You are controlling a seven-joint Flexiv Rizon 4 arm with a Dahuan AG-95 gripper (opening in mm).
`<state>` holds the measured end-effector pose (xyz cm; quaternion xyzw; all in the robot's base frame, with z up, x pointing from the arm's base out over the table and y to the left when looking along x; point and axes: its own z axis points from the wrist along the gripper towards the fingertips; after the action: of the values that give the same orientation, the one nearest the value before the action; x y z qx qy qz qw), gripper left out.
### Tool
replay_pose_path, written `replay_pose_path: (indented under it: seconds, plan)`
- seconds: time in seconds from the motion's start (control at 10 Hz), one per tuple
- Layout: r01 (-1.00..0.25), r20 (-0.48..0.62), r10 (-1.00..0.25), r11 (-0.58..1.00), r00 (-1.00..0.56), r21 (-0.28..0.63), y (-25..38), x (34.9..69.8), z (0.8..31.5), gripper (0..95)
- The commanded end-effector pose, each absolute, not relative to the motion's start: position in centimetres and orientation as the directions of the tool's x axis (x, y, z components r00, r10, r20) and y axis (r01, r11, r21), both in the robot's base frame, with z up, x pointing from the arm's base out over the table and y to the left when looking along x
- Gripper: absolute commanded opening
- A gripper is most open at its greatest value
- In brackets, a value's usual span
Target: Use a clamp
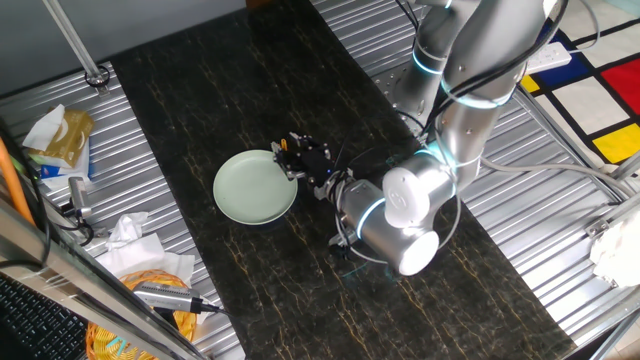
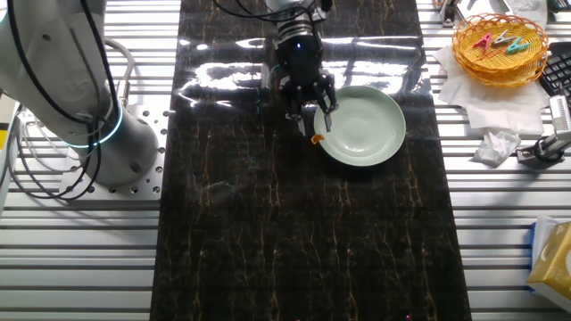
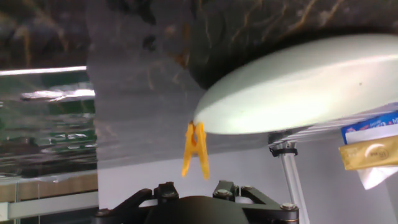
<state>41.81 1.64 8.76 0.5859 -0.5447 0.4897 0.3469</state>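
The tiny orange clamp (image 3: 196,149) is clipped on the rim of the pale green plate (image 3: 311,87), with its two prongs pointing towards the hand camera. In the other fixed view the clamp (image 2: 315,138) sits on the plate's (image 2: 366,134) near-left edge. My gripper (image 2: 310,121) hovers just behind the clamp with its fingers spread apart and nothing between them. It does not touch the clamp. In one fixed view the gripper (image 1: 303,160) is at the right edge of the plate (image 1: 250,190); the clamp is small but visible there.
A yellow basket (image 2: 498,40) holding several coloured clips stands on white paper at the back right. A tool (image 2: 544,147) and a box (image 2: 553,259) lie off the dark mat. Tissue and packets (image 1: 60,135) and a pole (image 1: 95,70) lie on the far side.
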Motion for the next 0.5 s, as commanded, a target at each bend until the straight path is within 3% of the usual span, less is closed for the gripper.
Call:
replay_pose_path:
  seconds: [0.1, 0.5]
  plan:
    - [-0.98, 0.936, -0.341, -0.143, -0.083, -0.138, 1.8, 41.5, 9.3, 38.0]
    - [-0.964, 0.831, -0.517, -0.036, -0.206, -0.262, 2.3, 40.3, 11.8, 38.0]
